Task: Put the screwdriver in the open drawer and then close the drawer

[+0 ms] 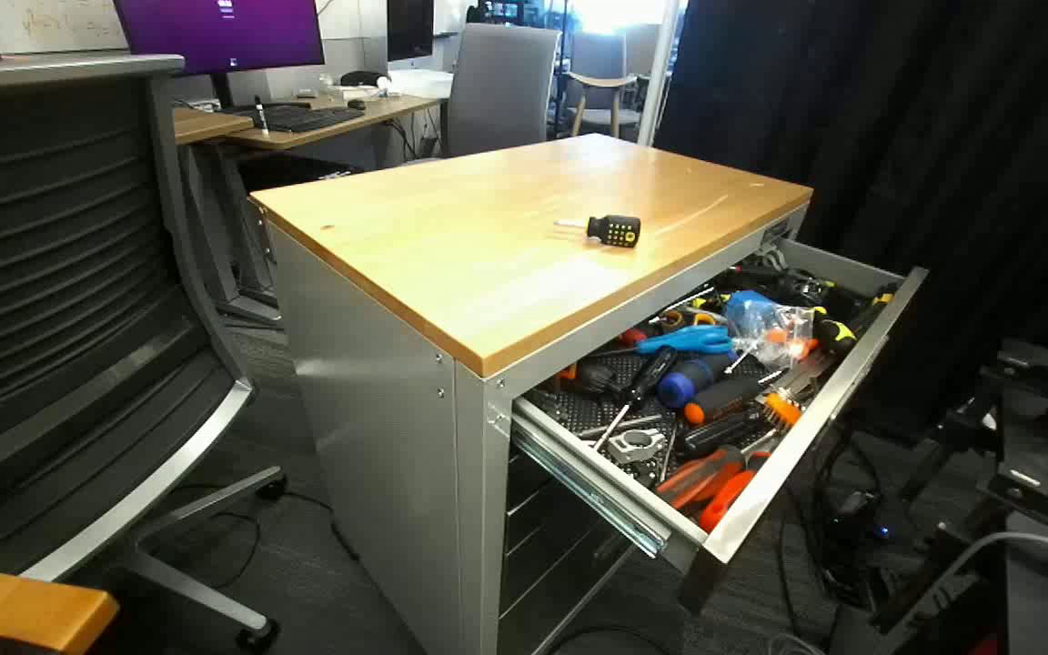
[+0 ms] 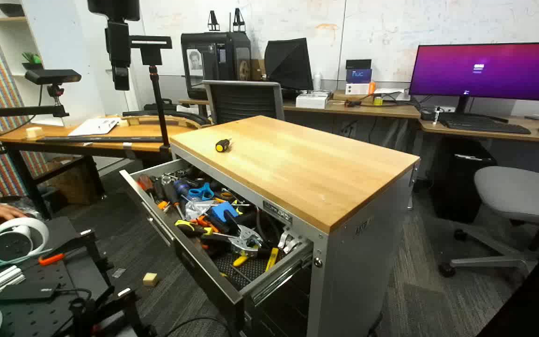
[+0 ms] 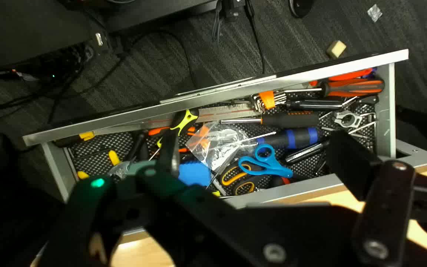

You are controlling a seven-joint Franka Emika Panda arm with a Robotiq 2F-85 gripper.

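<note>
Gripper (image 3: 258,154) spread wide over drawer (image 1: 760,491); screwdriver (image 1: 615,231) on wooden top (image 1: 451,250); blue box (image 2: 358,75) reads "NUC".

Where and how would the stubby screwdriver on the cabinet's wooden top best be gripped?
The screwdriver is probably best gripped by its thick black handle, from above, closing across its width: it lies on its side on the wooden top, and the slim shank likely offers less to hold.

A blue box (image 2: 359,75) reads "NUC" (in pale letters).
</note>
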